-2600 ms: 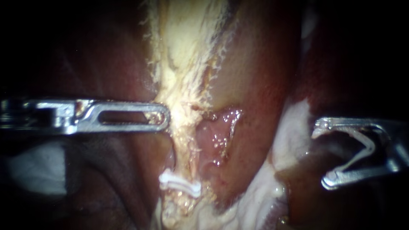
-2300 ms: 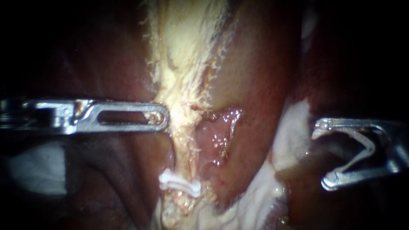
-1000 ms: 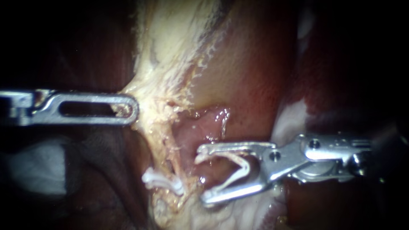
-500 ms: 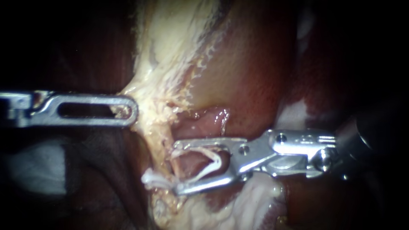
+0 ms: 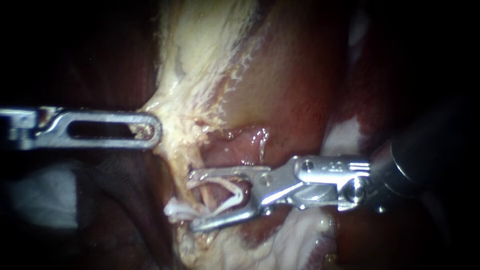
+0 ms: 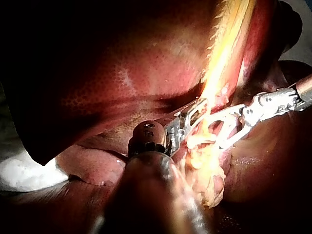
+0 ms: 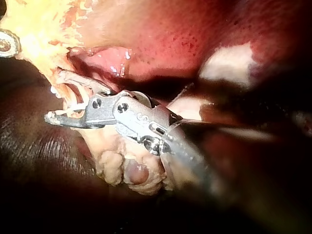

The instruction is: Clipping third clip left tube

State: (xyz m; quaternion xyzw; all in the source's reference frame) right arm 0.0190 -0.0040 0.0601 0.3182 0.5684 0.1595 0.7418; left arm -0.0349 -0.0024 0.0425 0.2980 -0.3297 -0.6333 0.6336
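Note:
A thin pale tube (image 5: pixel 193 159) runs down from the frayed yellow-white tissue (image 5: pixel 200 65) of the gallbladder. One white clip (image 5: pixel 175 211) sits across its lower end. My left instrument (image 5: pixel 150 131) comes in level from the left, its slotted jaws shut on the yellow tissue's edge; it also appears in the left wrist view (image 6: pixel 195 116). My right instrument (image 5: pixel 194 201) reaches in from the right with jaws wide apart, holding an open white V-shaped clip (image 5: pixel 232 192). These jaws straddle the tube just above the seated clip, as the right wrist view (image 7: pixel 57 96) confirms.
Dark red liver (image 5: pixel 295 90) lies behind and to the right of the tube. Pale fatty tissue (image 5: pixel 300 235) bulges below the right instrument's jaws. A pale patch (image 5: pixel 45 197) shows in the dark at lower left.
My right instrument has travelled left from the view's right edge and its open jaws now straddle the tube. My left instrument has drawn the yellow tissue leftward.

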